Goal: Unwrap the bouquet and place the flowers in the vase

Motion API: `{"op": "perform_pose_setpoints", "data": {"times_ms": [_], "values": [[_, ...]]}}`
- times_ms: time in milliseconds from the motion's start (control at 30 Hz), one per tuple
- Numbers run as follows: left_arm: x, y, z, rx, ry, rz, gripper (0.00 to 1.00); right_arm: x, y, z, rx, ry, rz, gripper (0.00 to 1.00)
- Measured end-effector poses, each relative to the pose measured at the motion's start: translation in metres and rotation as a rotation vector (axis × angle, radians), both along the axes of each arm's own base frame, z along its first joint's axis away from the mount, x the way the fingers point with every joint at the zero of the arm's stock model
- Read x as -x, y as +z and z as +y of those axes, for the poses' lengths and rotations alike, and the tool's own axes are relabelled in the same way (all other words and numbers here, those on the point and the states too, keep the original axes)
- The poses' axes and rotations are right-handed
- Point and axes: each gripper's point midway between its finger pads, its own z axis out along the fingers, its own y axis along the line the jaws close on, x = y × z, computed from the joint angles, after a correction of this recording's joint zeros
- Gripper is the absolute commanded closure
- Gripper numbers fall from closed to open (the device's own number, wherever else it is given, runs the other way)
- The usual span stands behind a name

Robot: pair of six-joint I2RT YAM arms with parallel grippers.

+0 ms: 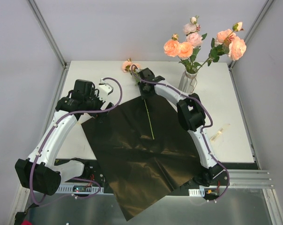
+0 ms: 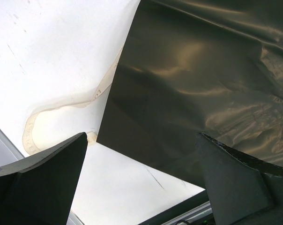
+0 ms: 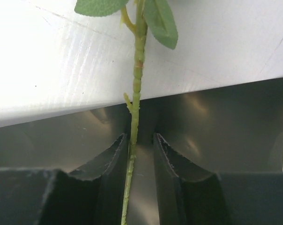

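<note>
the black wrapping sheet (image 1: pixel 132 150) lies spread flat across the middle of the desk (image 1: pixel 226 103), one corner hanging over the near edge. the vase (image 1: pixel 188 80) stands upright near the far right corner, off the sheet, with most of the flowers (image 1: pixel 186 49) already in it, their blooms well above the mouth. one rose (image 1: pixel 129 65) lies on the desk by the middle of the far edge, and its thin stem (image 3: pixel 137 84) runs toward the near edge and onto the sheet.

the right gripper (image 3: pixel 139 137) is down over the sheet's far edge with that stem between its fingers. the jaws stand only a narrow gap apart; the stem touches one finger and a sliver of space shows beside the other, so it is not clamped from both sides. two green leaves (image 3: pixel 160 21) sit just beyond the fingertips.

the left gripper (image 2: pixel 141 136) hangs wide open and empty over the sheet's left corner, where a cream ribbon (image 2: pixel 62 105) curls on the bare desk, touching the sheet's edge.
</note>
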Motion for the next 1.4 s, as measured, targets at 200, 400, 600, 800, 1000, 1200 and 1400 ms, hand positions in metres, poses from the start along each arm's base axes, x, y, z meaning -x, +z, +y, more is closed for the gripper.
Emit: {"op": "perform_pose_setpoints", "data": {"times_ms": [200,400,600,800,1000,1200,1400], "values": [[0.001,0.004,0.000,0.003,0.000,-0.017,0.01,0.000,0.001,-0.001,0.000,0.000,0.010,0.72],[0.002,0.007,0.001,0.005,0.000,-0.026,0.01,0.003,0.001,-0.002,0.008,-0.003,0.020,0.99],[0.002,0.007,0.002,0.002,0.004,-0.027,0.01,0.002,0.004,-0.002,0.010,-0.009,0.010,0.99],[0.004,0.005,0.002,0.003,0.007,-0.020,0.01,0.001,0.084,0.002,-0.084,0.008,-0.121,0.99],[0.004,0.005,0.001,0.013,0.020,-0.016,0.01,0.024,0.270,-0.006,-0.315,0.102,-0.488,0.99],[0.004,0.005,0.001,0.016,0.025,-0.014,0.01,0.096,0.418,-0.037,-0.494,0.273,-0.941,0.99],[0.004,0.005,0.001,0.017,0.026,-0.014,0.01,0.121,0.479,-0.075,-0.459,0.283,-1.338,0.99]]}}
